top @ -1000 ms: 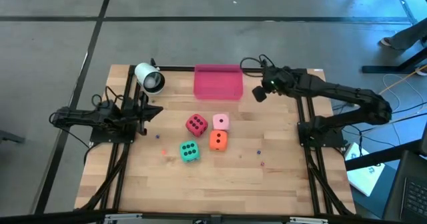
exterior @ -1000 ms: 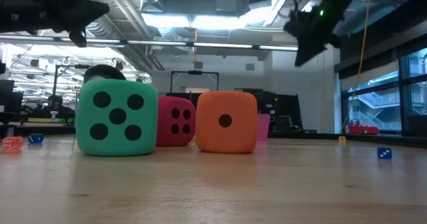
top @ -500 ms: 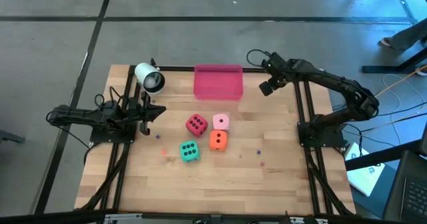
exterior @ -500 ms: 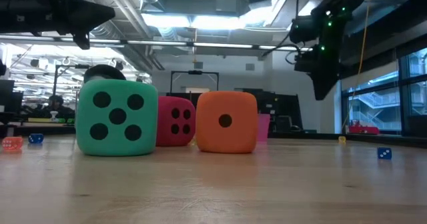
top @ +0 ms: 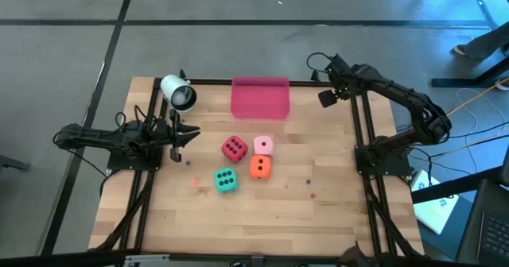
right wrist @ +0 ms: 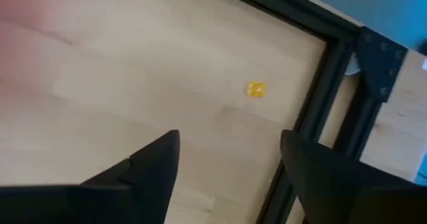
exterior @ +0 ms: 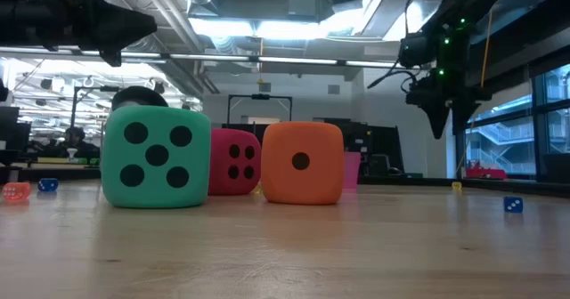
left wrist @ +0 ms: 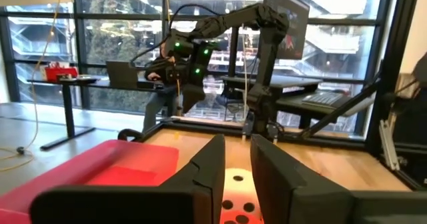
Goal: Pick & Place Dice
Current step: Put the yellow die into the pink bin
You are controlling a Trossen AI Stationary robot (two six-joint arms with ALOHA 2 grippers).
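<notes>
Four dice rest on their bottom faces mid-table: red [top: 233, 147], light pink [top: 263, 145], orange [top: 259, 167] and green [top: 226, 180]. The low view shows the green [exterior: 156, 157], red [exterior: 233, 161] and orange [exterior: 301, 163] ones; the pink one is hidden there. My left gripper [top: 191, 134] hangs level at the table's left, pointing toward the red die, its fingers [left wrist: 237, 167] a narrow gap apart with nothing between them. My right gripper [top: 324, 100] hangs above the far right corner, pointing down, open and empty [right wrist: 229, 151].
A pink rectangular tray [top: 260, 98] stands at the far edge behind the dice. A white cylinder [top: 177, 93] lies at the far left. Black frame rails [top: 367, 132] run along both sides. Tiny dice lie scattered, among them a yellow one [right wrist: 255, 89], an orange one and two blue ones [exterior: 513, 205].
My right gripper has swung from beside the tray toward the table's far right corner and tipped from slanting to pointing straight down. My left gripper has crept a little toward the red die. The dice have stayed still.
</notes>
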